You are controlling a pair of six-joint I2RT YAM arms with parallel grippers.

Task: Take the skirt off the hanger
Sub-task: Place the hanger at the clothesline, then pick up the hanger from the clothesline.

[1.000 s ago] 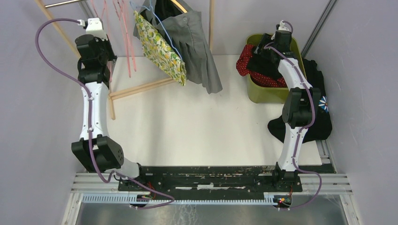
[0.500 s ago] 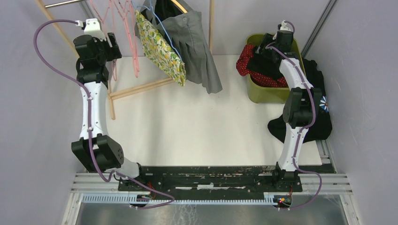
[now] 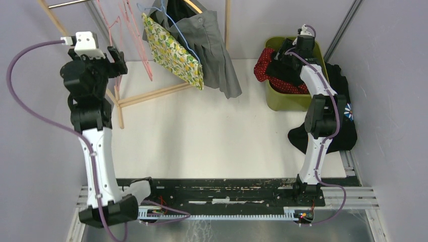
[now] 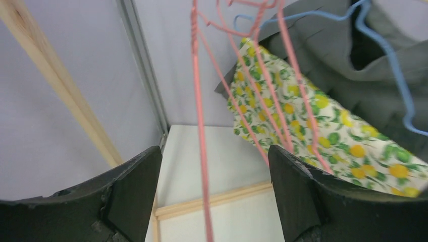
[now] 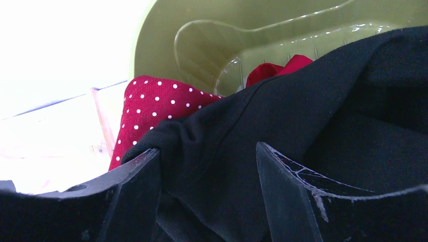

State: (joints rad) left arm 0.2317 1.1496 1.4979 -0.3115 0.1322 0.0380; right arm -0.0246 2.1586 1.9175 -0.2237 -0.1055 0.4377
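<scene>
Pale walls are closing in a white table [image 3: 212, 136], with a wooden rack [image 3: 151, 94] slanting across the upper left of the overhead frame. The left claw [image 3: 116, 55] is hanging beside the pink hangers [image 4: 200, 126], its jaws standing apart with one thin wire running between them, clamped on nothing. The right claw [image 5: 208, 148] is hovering over the green bin [image 3: 282, 101] at upper right, jaws likewise apart above a black cloth [image 5: 282, 126], gripping none of it as far as I can see.

The lemon skirt [image 3: 174, 53] is hanging on the blue hanger [image 3: 174, 27] at top centre, just in front of a grey skirt [image 3: 212, 45]. To my eye the arms are sitting between garments, and the lemon skirt is looking like the next one to come off. That is calling for the left claw to reach right, past the bare pink wires, and pinch the fabric.

The lemon cloth is looking thin and limp, the grey one pleated and heavier. The hangers are slim bent wire. A red dotted cloth [image 5: 156, 106] is lying crumpled in the smooth plastic bin.
</scene>
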